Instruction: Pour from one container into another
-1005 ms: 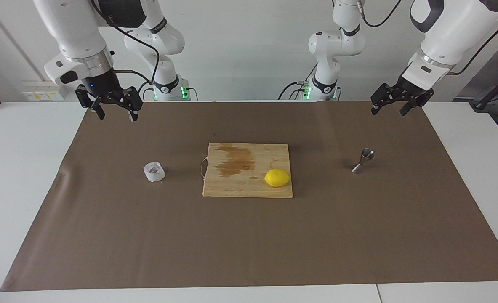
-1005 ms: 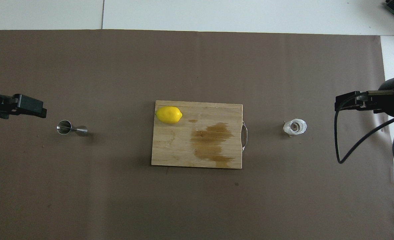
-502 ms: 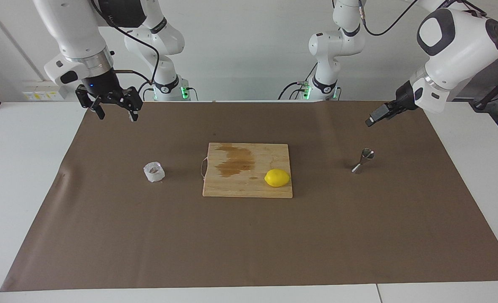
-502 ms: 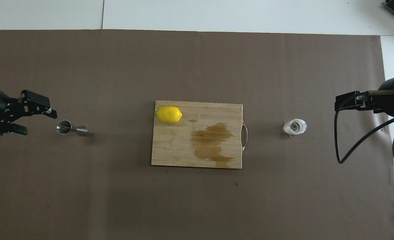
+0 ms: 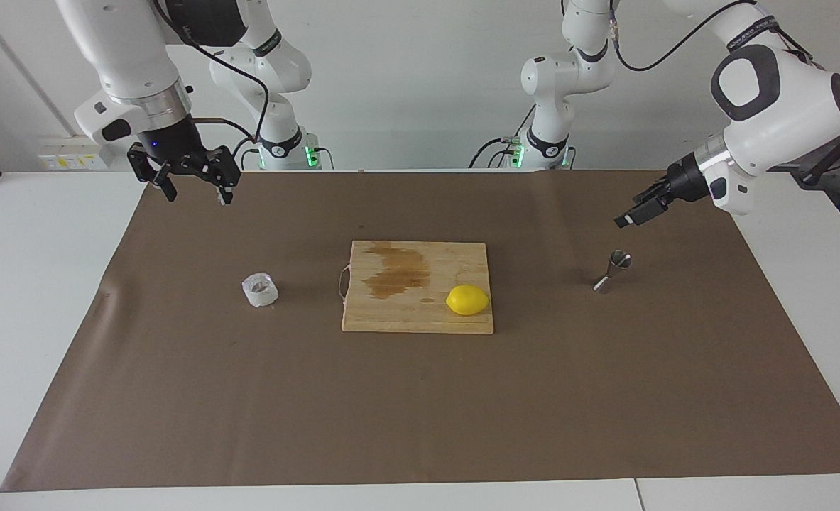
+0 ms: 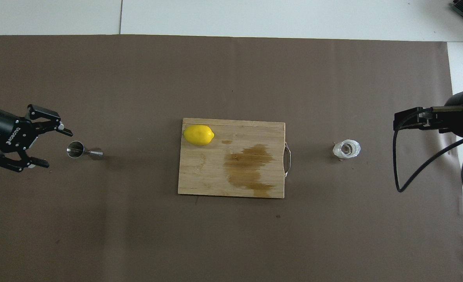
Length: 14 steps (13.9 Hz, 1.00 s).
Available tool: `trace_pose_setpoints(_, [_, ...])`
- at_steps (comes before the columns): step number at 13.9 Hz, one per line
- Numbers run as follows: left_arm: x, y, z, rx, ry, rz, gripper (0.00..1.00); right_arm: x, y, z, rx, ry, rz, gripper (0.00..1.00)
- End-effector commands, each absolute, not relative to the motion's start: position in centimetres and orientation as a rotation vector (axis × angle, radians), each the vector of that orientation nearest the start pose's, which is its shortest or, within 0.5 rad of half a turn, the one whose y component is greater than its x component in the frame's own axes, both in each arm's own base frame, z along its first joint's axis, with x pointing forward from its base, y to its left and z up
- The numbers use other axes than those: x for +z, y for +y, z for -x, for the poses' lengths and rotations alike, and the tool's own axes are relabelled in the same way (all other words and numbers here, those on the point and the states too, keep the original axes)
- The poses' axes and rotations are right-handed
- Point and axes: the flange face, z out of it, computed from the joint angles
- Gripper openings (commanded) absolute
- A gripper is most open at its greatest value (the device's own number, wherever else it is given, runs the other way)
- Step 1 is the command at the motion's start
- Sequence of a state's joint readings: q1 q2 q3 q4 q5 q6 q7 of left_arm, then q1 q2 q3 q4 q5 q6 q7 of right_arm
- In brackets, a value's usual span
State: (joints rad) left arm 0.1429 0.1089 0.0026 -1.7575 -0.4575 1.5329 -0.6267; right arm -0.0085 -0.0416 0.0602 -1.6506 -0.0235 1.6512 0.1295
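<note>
Swinging round since a moment ago, the left gripper (image 6: 55, 147) now points sideways at the small shiny steel hourglass-shaped jigger (image 5: 611, 270), hanging well above and to one side of it with fingers spread apart and nothing between them. That jigger stands upright on the brown paper mat (image 5: 420, 411) toward the left arm's end. The right gripper (image 5: 194, 186) waits with its fingers apart, over the mat's edge by the robots. The squat clear faceted cup (image 5: 260, 289) sits toward the right arm's end. Between cup and jigger lies a stained wooden cutting board (image 5: 391, 312) carrying a yellow lemon (image 5: 467, 299).
</note>
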Motion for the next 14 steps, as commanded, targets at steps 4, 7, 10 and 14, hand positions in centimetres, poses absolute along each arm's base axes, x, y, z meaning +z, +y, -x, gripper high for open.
trace_pose_setpoints(4, [44.9,5.5,-58.0,0.984,-1.754,2.924,1.00,61.9,2.4,-54.9,-0.054,0.127,3.143,1.00])
trace_pose_setpoints(7, [42.3,6.0,-59.3,1.130,-1.750,2.911,1.00,61.9,2.4,-54.9,-0.054,0.127,3.143,1.00])
trace_pose_setpoints(10, [39.3,6.0,-59.4,1.341,-1.730,2.887,1.00,62.0,2.4,-54.9,-0.056,0.127,3.142,1.00])
trace_pose_setpoints(14, [37.8,7.1,-59.9,1.391,-1.748,2.850,1.00,62.0,2.4,-54.9,-0.056,0.127,3.142,1.00])
